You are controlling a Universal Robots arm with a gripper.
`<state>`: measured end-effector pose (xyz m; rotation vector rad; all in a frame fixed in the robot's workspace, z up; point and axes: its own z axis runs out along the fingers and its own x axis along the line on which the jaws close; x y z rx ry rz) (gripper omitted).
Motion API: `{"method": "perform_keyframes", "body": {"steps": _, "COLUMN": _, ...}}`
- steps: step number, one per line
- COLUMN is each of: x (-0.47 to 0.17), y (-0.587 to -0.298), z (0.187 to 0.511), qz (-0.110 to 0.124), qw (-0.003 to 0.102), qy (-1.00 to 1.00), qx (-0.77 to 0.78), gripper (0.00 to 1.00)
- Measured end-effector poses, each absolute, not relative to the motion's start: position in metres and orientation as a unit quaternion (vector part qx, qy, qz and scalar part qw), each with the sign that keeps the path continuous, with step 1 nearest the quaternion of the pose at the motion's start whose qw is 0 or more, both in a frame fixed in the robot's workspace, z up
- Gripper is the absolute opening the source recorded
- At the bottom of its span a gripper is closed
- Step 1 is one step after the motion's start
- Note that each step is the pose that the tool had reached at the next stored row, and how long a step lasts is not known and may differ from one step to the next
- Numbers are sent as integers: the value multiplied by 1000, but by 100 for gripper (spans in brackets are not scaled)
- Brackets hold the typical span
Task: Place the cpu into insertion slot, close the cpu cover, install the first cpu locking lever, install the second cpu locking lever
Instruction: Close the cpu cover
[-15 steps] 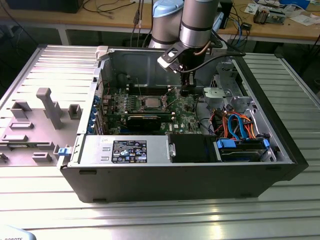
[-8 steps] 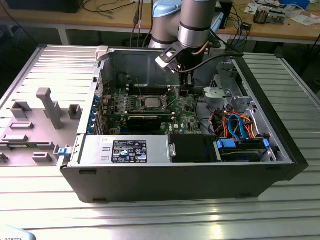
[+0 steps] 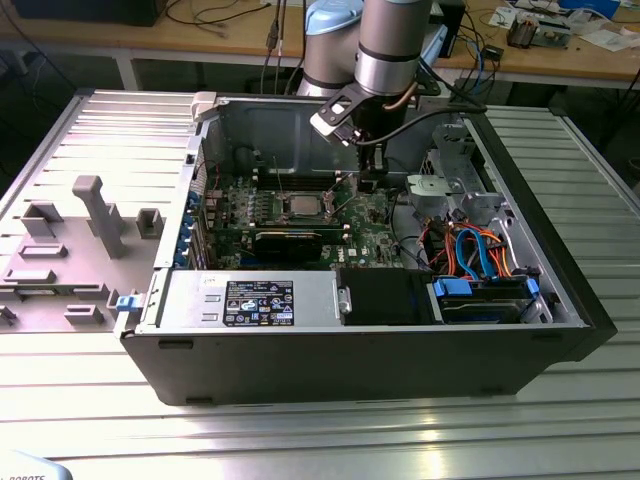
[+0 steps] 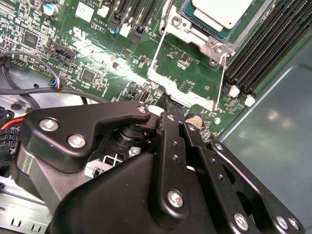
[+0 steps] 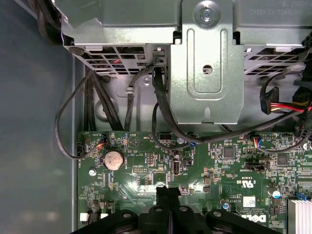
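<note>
The cpu (image 4: 219,12), a flat silver square, lies in the insertion slot (image 4: 207,43) on the green board; in the exterior view the cpu (image 3: 300,205) sits mid-board inside the open computer case. The cpu cover (image 4: 168,84), a thin silvery frame with the board showing through its window, stands swung open away from the slot. My gripper (image 4: 166,105) is shut, with nothing seen between its black fingers, and its tip is at the cover's outer edge. In the first wrist view the gripper (image 5: 168,192) hovers over the board, and in the exterior view the gripper (image 3: 368,183) is just to the cpu's right.
Black memory slots (image 4: 273,44) run beside the socket. A grey metal drive cage (image 5: 209,63) and loose black cables (image 5: 161,97) sit past the board's edge. A coin battery (image 5: 114,159) is on the board. The power supply (image 3: 250,300) and orange and blue cables (image 3: 480,250) fill the case's near side.
</note>
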<state>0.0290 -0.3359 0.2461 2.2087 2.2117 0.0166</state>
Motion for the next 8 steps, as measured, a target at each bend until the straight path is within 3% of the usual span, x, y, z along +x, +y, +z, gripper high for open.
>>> {"method": "perform_keyframes", "body": {"steps": 8, "x": 28, "y": -336, "z": 246, "qz": 5, "qw": 8, "qy": 708, "qx": 707, "gripper": 11}}
